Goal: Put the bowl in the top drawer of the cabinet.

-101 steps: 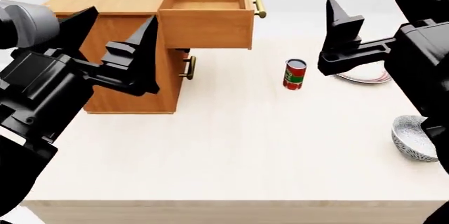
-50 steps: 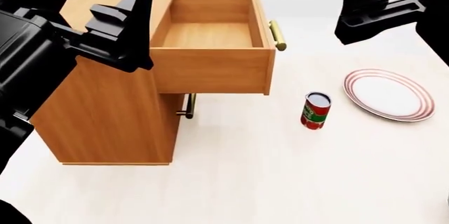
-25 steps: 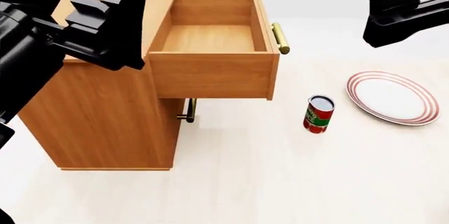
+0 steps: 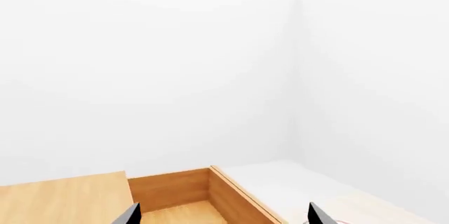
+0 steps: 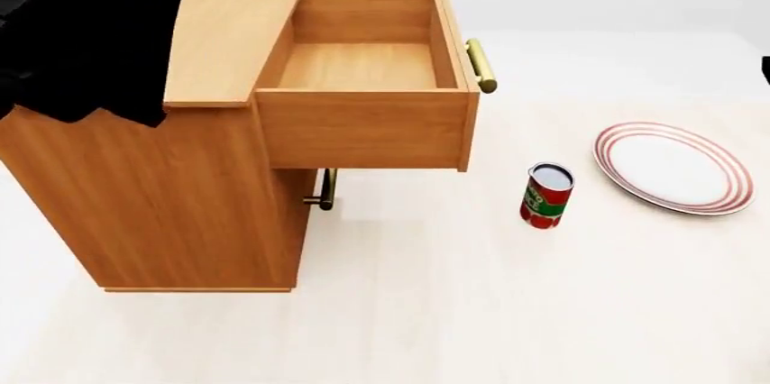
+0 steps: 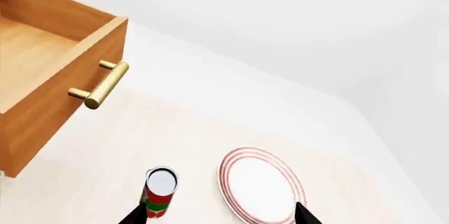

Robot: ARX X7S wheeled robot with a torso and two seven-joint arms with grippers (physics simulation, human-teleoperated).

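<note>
While the top drawer [image 5: 361, 68] of the orange-brown wooden cabinet [image 5: 180, 186] stands pulled fully out, its pale wooden floor is bare, and its brass bar handle [image 5: 481, 65] faces the open tabletop. Beneath it, the lower drawer [image 5: 310, 187] sits pushed in, with only its smaller brass handle showing under the overhang. The cabinet rests on a pale table [image 5: 481, 312].

To the right of the cabinet in the head view, a red can [image 5: 546, 196] with a green band and a silver lid stands upright, apart from the drawer. Just beyond it lies a flat white plate [image 5: 669, 168] with red rings round its rim, near the can but not touching it.

The bowl does not appear in any of the three views, so its place cannot be told.

A black part of the left arm [image 5: 90, 37] fills the head view's upper left corner, in front of the cabinet's side. In the left wrist view, the left gripper [image 4: 221, 214] shows two black fingertips set wide apart above the drawer, holding nothing. In the right wrist view, the right gripper [image 6: 218, 214] likewise shows two fingertips spread apart, empty, high above the can and plate.
</note>
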